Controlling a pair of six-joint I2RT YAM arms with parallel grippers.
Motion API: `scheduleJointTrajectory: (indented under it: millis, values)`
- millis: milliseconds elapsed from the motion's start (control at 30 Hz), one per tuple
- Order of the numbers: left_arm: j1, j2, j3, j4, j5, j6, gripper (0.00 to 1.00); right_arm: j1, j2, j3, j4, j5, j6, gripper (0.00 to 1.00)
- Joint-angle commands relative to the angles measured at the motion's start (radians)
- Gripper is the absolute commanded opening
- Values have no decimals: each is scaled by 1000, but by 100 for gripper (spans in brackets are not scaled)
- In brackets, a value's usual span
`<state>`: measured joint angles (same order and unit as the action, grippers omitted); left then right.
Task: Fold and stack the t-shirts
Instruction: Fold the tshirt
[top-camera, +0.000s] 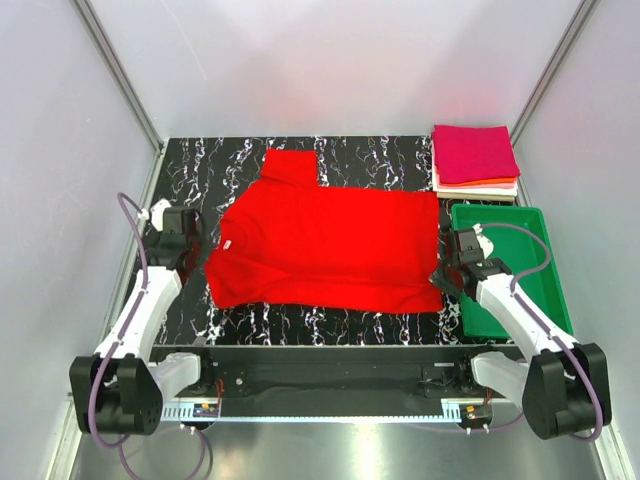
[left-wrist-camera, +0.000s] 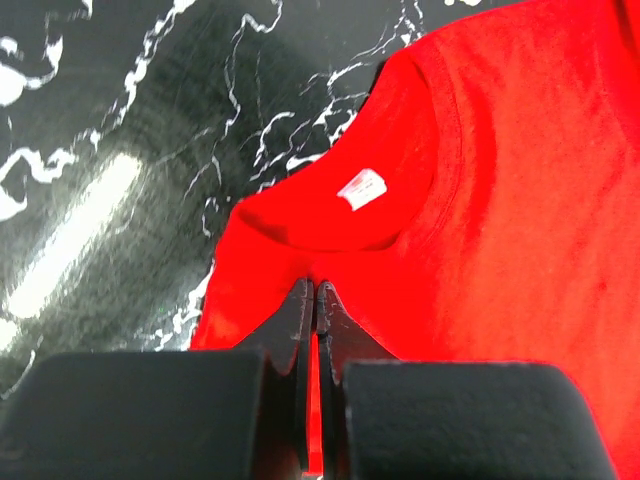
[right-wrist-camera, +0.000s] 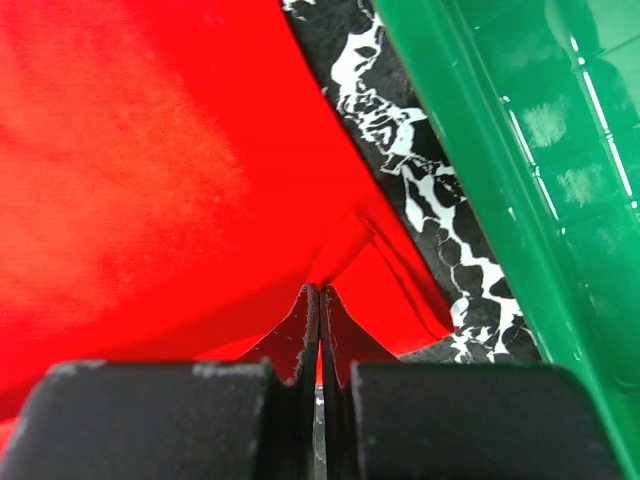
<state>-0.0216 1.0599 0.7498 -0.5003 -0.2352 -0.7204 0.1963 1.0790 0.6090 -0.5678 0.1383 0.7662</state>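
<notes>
The red shirt (top-camera: 330, 240) lies spread across the middle of the top view on the black marbled counter (top-camera: 200, 170), with one sleeve pointing toward the upper edge. The left gripper (left-wrist-camera: 316, 292) is closed tight on the shirt's edge just below the collar, where a white label (left-wrist-camera: 362, 188) shows, and red cloth sits between its jaws. The right gripper (right-wrist-camera: 319, 295) is pinched shut on the shirt's lower right corner. The cloth is tented up at its tips, near the green tray (right-wrist-camera: 500, 150). A stack (top-camera: 475, 160) of folded shirts, magenta on top, sits in the upper right, just above the tray.
</notes>
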Motion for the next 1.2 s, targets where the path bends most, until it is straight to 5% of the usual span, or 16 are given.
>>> scheduleJointTrajectory:
  millis: [0,1167]
  values:
    - [3,44,77,74,-6,73,0,2,35,50,23,66,-13,0]
    - [3,433,281,55,39,191,0,2,165,149,55,130,-140,0]
